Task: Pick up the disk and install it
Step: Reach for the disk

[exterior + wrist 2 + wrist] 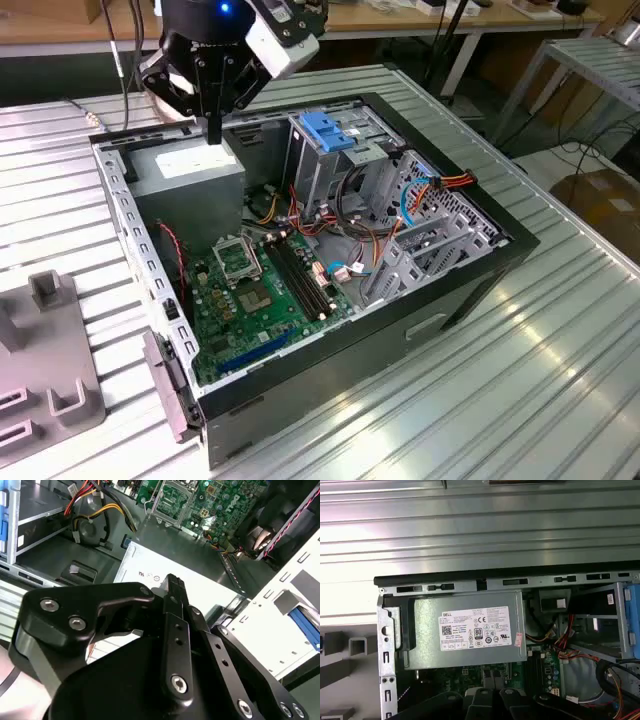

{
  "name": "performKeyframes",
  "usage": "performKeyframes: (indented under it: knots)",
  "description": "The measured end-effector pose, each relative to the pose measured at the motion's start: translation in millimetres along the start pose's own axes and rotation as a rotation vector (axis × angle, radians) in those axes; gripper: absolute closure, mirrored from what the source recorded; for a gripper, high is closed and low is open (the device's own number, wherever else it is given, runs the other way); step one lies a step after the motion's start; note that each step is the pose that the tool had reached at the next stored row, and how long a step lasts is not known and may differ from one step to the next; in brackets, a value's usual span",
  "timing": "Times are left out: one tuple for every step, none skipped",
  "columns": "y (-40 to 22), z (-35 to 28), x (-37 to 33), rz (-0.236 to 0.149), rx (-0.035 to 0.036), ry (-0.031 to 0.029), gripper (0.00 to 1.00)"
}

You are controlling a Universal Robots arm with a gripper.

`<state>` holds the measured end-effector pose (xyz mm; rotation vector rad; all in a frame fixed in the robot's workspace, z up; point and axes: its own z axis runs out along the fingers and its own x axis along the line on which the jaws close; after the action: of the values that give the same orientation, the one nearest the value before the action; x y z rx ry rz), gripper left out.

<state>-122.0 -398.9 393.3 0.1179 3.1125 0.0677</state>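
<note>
In the exterior view the pincer (213, 135) hangs clenched on nothing, its tips just over the power-supply box (190, 175). In the second wrist view the motherboard (200, 505) lies beyond it. In the first wrist view the box sits beneath it. I cannot tell where the disk is.

Open computer case (470, 290) lies on slatted metal table (540, 400). Grey power-supply box (190, 172) with white sticker sits directly under the claw (213, 135). Green motherboard (262, 290) just beside that box. Blue bracket (328, 130) near the claw, on the exterior view's right
</note>
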Motion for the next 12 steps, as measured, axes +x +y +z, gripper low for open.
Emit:
performKeyframes:
  knots:
    - [0.0, -0.1, 0.5, 0.000, 0.0001, 0.0000, 0.90]
    - [-0.3, -0.1, 3.5, 0.000, 0.0000, 0.0000, 0.90]
    - [-0.5, -0.2, 6.2, 0.000, 0.0001, 0.0000, 0.90]
    - [-0.6, -0.2, 7.7, 0.000, 0.0001, 0.0000, 0.90]
    - [-0.6, -0.3, 8.5, 0.000, 0.0000, 0.0000, 0.90]
    - [-0.7, -0.3, 10.0, 0.000, 0.0000, 0.0000, 0.90]
    - [-0.8, -0.3, 11.0, 0.000, 0.0001, 0.0000, 0.90]
    - [-0.9, -0.3, 11.8, 0.000, 0.0001, 0.0000, 0.90]
    - [-1.1, -0.4, 14.3, 0.000, 0.0000, 0.0000, 0.90]
    - [-1.2, -0.5, 15.6, 0.000, 0.0001, 0.0000, 0.90]
    - [-1.3, -0.5, 16.9, 0.000, 0.0000, 0.0000, 0.90]
    - [-1.3, -0.5, 18.0, 0.000, 0.0001, 0.0000, 0.90]
